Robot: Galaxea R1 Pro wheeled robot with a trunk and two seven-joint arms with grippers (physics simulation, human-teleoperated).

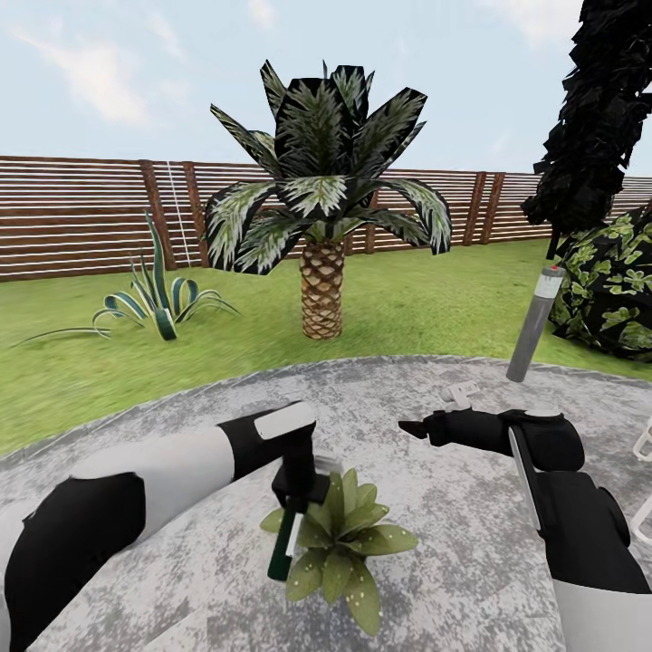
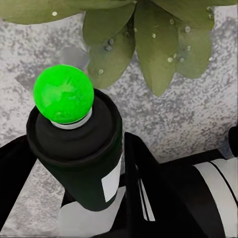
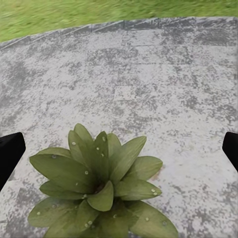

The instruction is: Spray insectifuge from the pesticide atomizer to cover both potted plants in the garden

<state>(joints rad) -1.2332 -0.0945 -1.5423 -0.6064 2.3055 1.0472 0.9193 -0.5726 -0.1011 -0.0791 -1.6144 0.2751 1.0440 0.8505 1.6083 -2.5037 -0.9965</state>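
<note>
**Left gripper holding atomizer beside potted plant**

Left gripper (image 1: pixel 296 489) is pinching the pesticide atomizer (image 1: pixel 284 543) on the grey paving (image 1: pixel 181 426), its fingers pressed against the dark green bottle, which is hanging tilted with its lower end toward the ground, right at the left edge of the potted plant (image 1: pixel 340 543). In the left wrist view the atomizer (image 2: pixel 82 158) is sitting between the dark fingers (image 2: pixel 139 188), a bright green ball (image 2: pixel 63 93) is showing at its end, and the white label is facing one finger; the plant's leaves (image 2: pixel 134 44), dotted with small pale droplets, are lying just beyond it.

Further left on the lawn (image 1: pixel 81 362), a spiky clump (image 1: pixel 158 303) is growing in front of the brown slat fence (image 1: pixel 81 217). At centre, the scaly-trunked palm (image 1: pixel 321 226) is standing on the grass behind the paving.

To the right, the right gripper (image 1: pixel 418 427) is hovering above the paving, near the plant but apart from it; its fingers are spread, showing at opposite edges of the right wrist view with nothing between them but the plant (image 3: pixel 99 188) below. A grey post (image 1: pixel 534 326) is leaning near a dark bush (image 1: pixel 616 281) at the far right.
</note>
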